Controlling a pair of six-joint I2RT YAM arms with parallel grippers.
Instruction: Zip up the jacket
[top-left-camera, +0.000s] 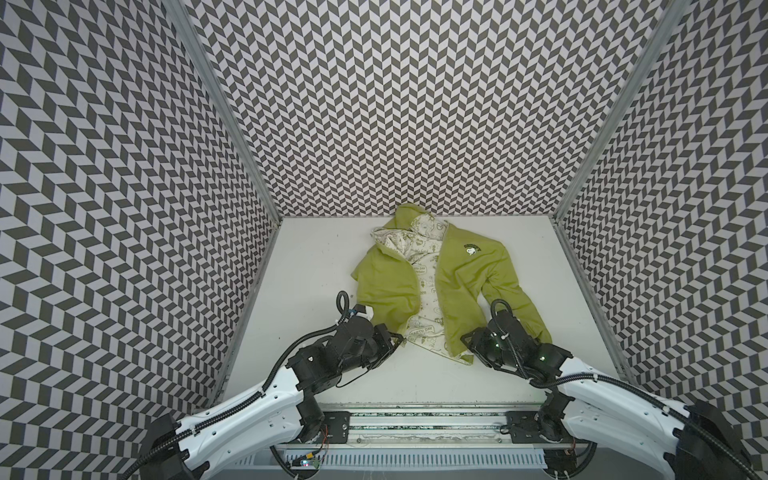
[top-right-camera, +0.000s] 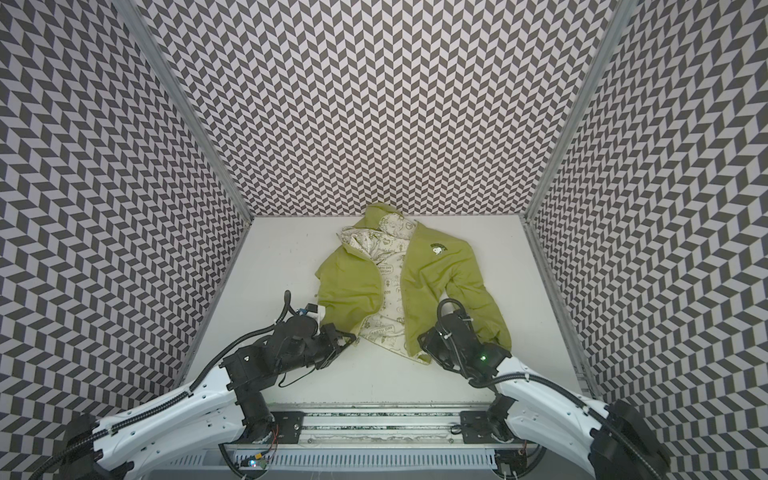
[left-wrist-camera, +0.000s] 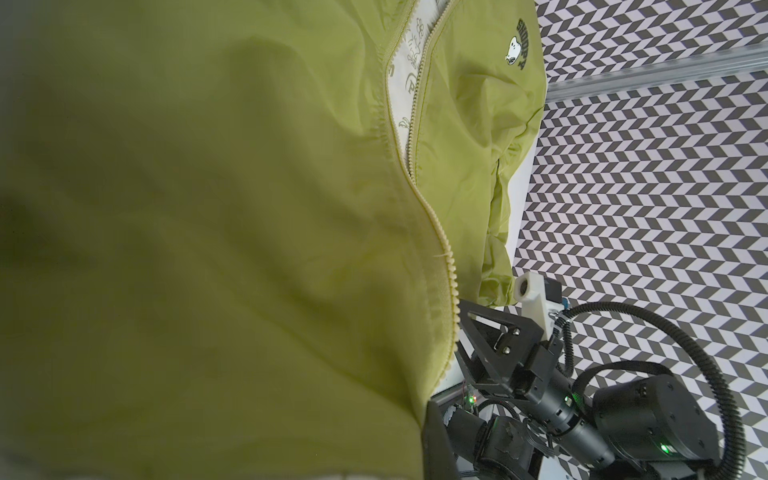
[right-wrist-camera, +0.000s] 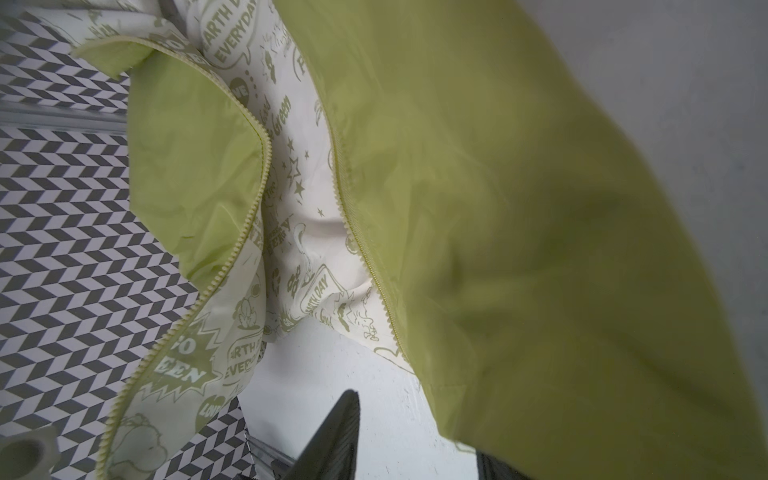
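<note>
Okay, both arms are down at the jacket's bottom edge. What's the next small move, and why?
Probably close the right tool on the hem corner at its open jaws. The left tool is shut on the other front panel, the jacket lies open, and the zipper halves are apart, so both ends need holding before joining.

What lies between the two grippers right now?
In both top views, the jacket's open lower front: cream printed lining and the hem of one green panel.
</note>
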